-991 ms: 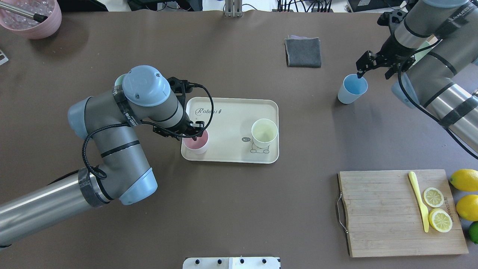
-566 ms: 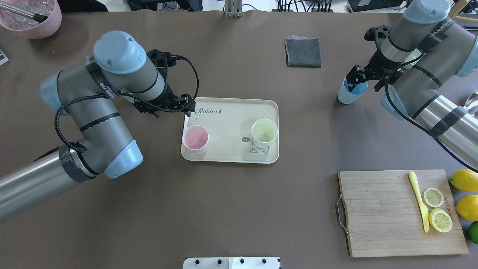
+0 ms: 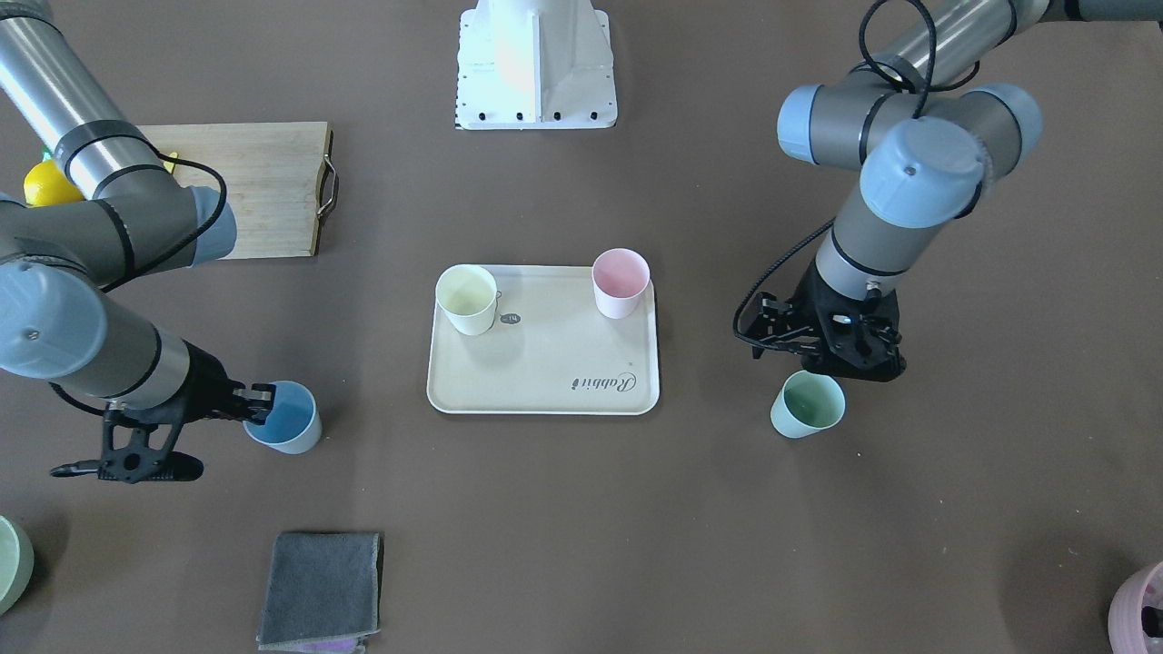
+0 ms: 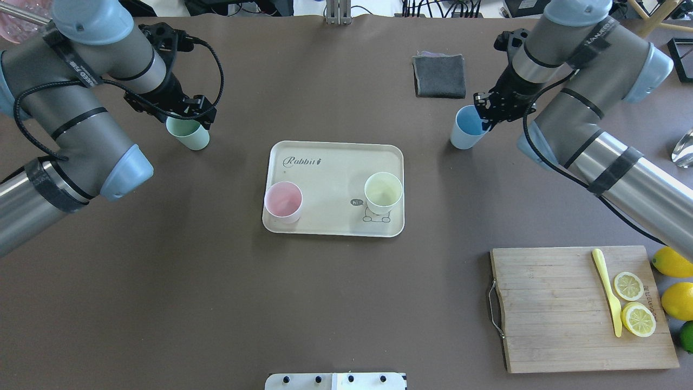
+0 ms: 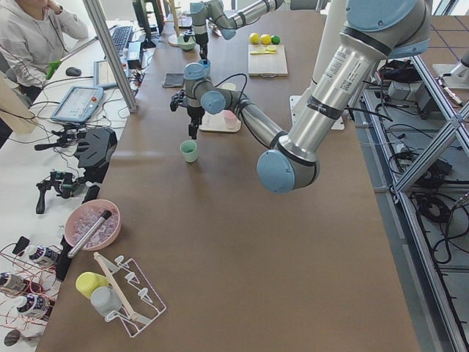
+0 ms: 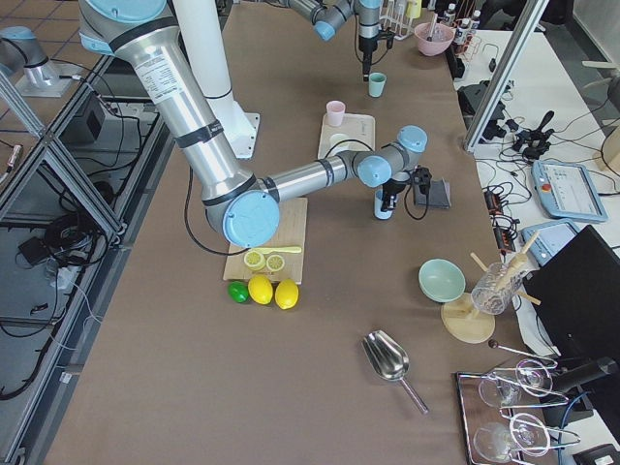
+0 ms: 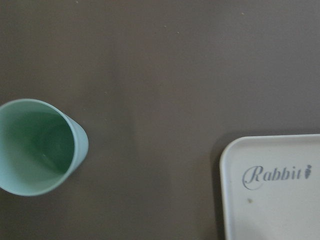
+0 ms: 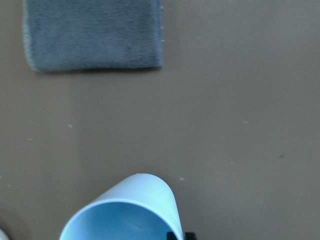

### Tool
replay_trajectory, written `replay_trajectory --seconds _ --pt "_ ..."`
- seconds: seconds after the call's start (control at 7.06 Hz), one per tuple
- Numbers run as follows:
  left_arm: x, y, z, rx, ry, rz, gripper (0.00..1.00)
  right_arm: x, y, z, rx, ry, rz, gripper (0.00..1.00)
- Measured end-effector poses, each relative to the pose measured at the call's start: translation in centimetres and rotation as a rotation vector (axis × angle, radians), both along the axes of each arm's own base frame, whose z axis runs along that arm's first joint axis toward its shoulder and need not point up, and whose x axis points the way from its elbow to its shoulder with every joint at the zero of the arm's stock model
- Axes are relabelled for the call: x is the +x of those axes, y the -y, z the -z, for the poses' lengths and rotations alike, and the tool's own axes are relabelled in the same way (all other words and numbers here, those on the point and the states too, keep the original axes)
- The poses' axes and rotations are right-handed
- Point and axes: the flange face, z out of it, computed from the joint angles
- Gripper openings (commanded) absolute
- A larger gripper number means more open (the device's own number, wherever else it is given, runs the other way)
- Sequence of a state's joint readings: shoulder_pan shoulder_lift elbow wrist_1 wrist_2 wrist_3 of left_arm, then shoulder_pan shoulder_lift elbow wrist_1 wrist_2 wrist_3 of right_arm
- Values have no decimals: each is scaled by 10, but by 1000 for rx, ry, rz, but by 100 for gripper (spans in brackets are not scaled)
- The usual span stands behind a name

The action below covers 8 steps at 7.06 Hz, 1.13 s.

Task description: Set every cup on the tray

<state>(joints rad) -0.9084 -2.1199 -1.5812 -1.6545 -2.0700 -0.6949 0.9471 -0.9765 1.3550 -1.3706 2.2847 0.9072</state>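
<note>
The cream tray [image 4: 335, 162] holds the pink cup [image 4: 283, 201] at its front left and the pale yellow cup [image 4: 383, 192] at its right. The mint green cup [image 4: 189, 135] stands on the table left of the tray, also in the left wrist view [image 7: 35, 147]. My left gripper [image 4: 203, 120] hovers open just above it, not touching. My right gripper [image 4: 483, 120] is shut on the rim of the light blue cup [image 4: 465, 130], right of the tray. The cup is tilted in the right wrist view [image 8: 125, 215].
A folded grey cloth [image 4: 439, 76] lies at the back. A wooden cutting board [image 4: 552, 309] with lemon slices and a yellow knife sits front right, with lemons [image 4: 674, 261] beside it. A pale green bowl [image 3: 9, 563] and a mauve-pink bowl [image 3: 1140, 609] are at the far corners.
My left gripper let go of the pink cup on the tray and moved back-left over the mint green cup. My right gripper closed on the blue cup and moved it left toward the tray.
</note>
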Motion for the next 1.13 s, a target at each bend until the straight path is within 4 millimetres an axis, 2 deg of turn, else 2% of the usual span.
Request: replay_trajectory --seconds 0.28,0.42,0.57,0.71,0.85,0.99,1.13 --pt "-18 30 -42 9 54 -24 95 -47 -15 69 -49 50 -38 0" --pt "-18 40 -60 9 62 -25 93 -63 -26 88 -62 66 -40 0" --pt "-16 49 -75 12 61 -22 93 -79 -38 98 -75 73 -34 0" --pt "-13 52 -80 14 56 -17 93 -94 -49 102 -81 72 -28 0" --pt "-5 51 -79 12 48 -16 51 -105 -57 103 -84 64 -29 0" --pt "6 45 -78 6 40 -20 1 -111 -62 103 -83 60 -28 0" --pt "13 41 -77 4 34 -23 0 -115 -65 103 -83 58 -27 0"
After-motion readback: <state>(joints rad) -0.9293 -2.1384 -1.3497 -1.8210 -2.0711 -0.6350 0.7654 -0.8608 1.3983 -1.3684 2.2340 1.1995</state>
